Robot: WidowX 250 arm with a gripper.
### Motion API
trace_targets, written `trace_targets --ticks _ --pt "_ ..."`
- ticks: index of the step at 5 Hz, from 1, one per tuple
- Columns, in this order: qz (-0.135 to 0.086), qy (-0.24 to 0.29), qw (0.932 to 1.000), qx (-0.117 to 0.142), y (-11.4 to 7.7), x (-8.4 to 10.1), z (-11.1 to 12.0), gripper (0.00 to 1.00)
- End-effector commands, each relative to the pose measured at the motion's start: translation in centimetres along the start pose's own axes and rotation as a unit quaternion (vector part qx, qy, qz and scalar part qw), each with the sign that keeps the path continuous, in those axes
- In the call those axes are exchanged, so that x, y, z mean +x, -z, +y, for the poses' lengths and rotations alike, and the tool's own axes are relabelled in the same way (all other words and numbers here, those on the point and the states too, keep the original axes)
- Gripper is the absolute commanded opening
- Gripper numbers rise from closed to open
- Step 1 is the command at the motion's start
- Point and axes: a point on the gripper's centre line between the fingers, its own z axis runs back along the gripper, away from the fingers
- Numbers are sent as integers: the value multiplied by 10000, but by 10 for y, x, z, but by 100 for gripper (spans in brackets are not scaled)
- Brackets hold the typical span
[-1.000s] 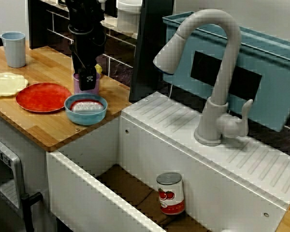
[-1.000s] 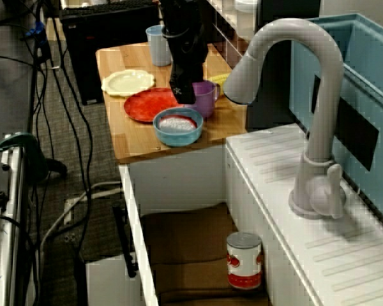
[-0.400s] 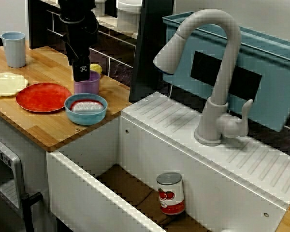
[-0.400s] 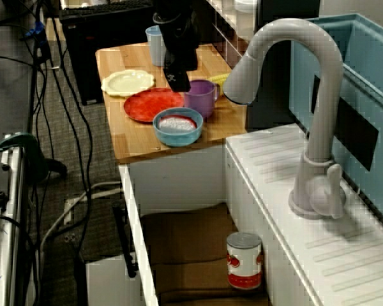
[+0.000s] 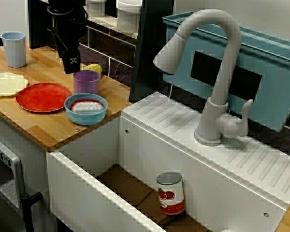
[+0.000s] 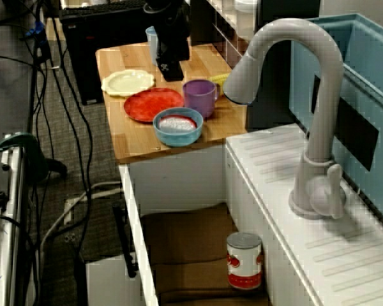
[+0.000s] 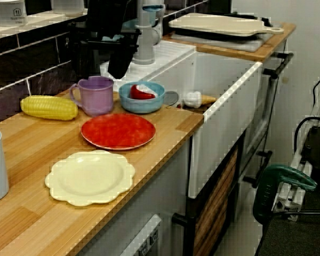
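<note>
My black gripper point(image 5: 70, 62) hangs above the wooden counter point(image 5: 48, 128), up and to the left of a purple mug point(image 5: 87, 82), and touches nothing. In the side view the gripper point(image 6: 169, 69) is over the counter between the red plate point(image 6: 153, 104) and a pale blue cup point(image 6: 154, 44). From the counter's end, the gripper point(image 7: 120, 68) is dark and tapering behind the mug point(image 7: 96, 95). Nothing is held; its jaws stand open. A blue bowl point(image 5: 86, 108) with something red and white inside stands in front of the mug. Yellow corn point(image 7: 48, 106) lies behind it.
A cream scalloped plate point(image 7: 89, 177) lies near the counter's left end. The white sink point(image 5: 135, 145) holds a red-labelled can point(image 5: 170, 193), and a tall grey faucet point(image 5: 212, 72) stands over it. A dark tiled wall runs behind the counter.
The gripper has risen from the purple mug's rim and moved up and left, away from it. The mug has stayed where it was.
</note>
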Motion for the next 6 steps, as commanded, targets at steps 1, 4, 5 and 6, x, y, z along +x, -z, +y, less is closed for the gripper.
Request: trace_targets --ticks 1,4,5,6 --pt "-206 -140 9989 399 -21 -18 14 100" --pt "137 -655 9912 1143 -3 -31 -2 100" --pt "153 -692 9900 1224 3 -29 -4 100" --pt "165 -730 9895 1236 7 -27 -3 100"
